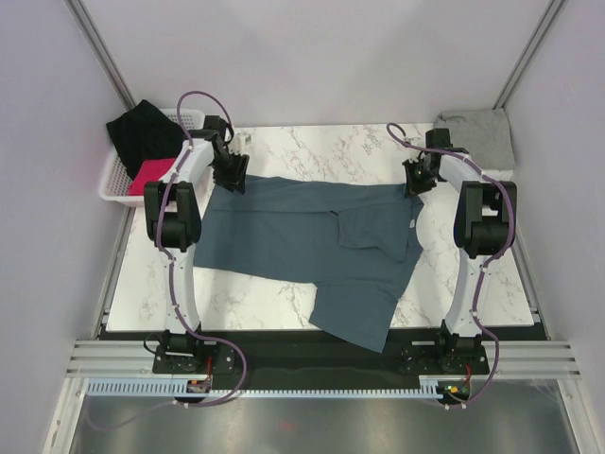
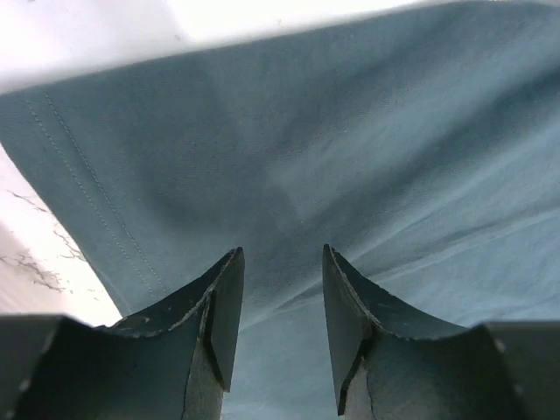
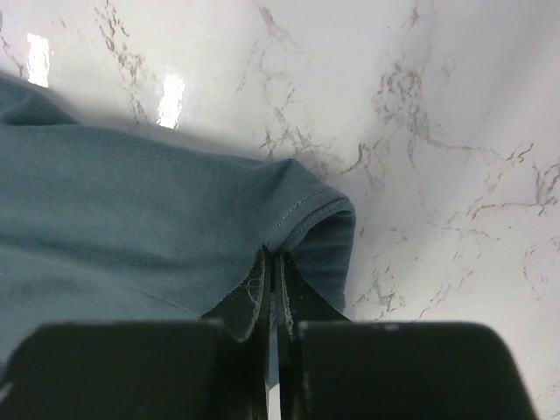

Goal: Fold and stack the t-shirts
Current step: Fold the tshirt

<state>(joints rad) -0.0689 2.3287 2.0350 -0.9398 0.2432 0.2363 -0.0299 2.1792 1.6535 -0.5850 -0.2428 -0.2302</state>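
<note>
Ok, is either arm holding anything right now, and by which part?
The right gripper pinches the dark blue t-shirt by a stitched, folded edge at its far right corner. The left gripper is open over the shirt, holding nothing.

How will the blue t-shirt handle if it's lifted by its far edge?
Probably floppy: the blue t-shirt lies flat with one flap folded over, and its near part spills past the edge of the table. Likely light: the hem puckers where the right hand pinches it. It may slide easily when dragged, since the table looks glossy.
</note>
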